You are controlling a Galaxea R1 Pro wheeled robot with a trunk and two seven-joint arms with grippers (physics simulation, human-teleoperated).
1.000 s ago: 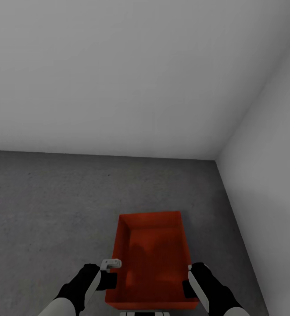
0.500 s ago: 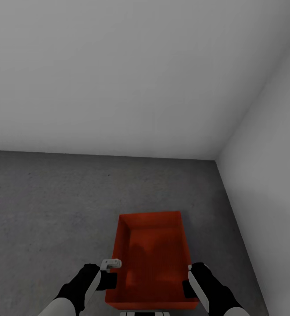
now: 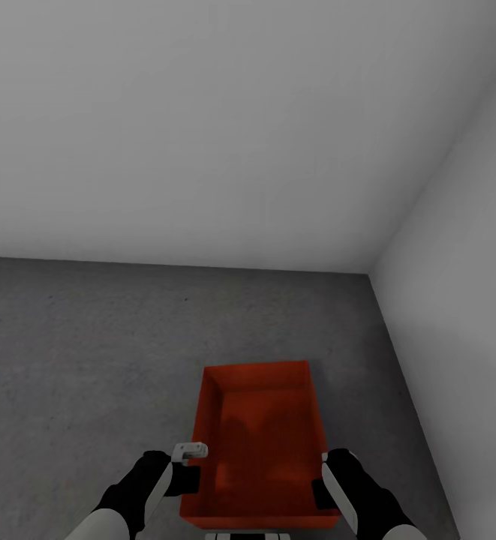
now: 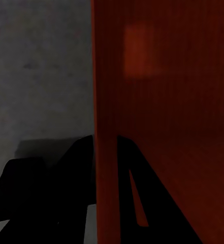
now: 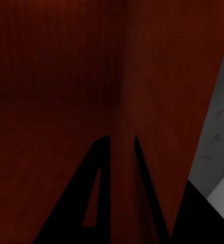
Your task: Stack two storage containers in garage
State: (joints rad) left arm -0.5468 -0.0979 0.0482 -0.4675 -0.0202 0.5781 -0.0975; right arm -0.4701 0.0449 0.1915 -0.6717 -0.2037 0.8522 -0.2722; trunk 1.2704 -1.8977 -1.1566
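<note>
In the garage, a red-orange storage container (image 3: 259, 439) with no lid sits low in the head view, over the dark grey concrete floor (image 3: 90, 360), with its open top facing up. My left gripper (image 3: 193, 471) is shut on its left side wall, and my right gripper (image 3: 321, 474) is shut on its right side wall. In the left wrist view the thin red wall (image 4: 105, 101) runs between the two black fingers (image 4: 73, 173). The right wrist view has the other wall (image 5: 123, 91) pinched between its fingers (image 5: 94, 178). I cannot tell whether the container touches the floor.
A pale grey-white back wall (image 3: 202, 135) meets a side wall (image 3: 465, 262) in a corner at the right, close beside the container. Bare concrete stretches to the left and ahead of it.
</note>
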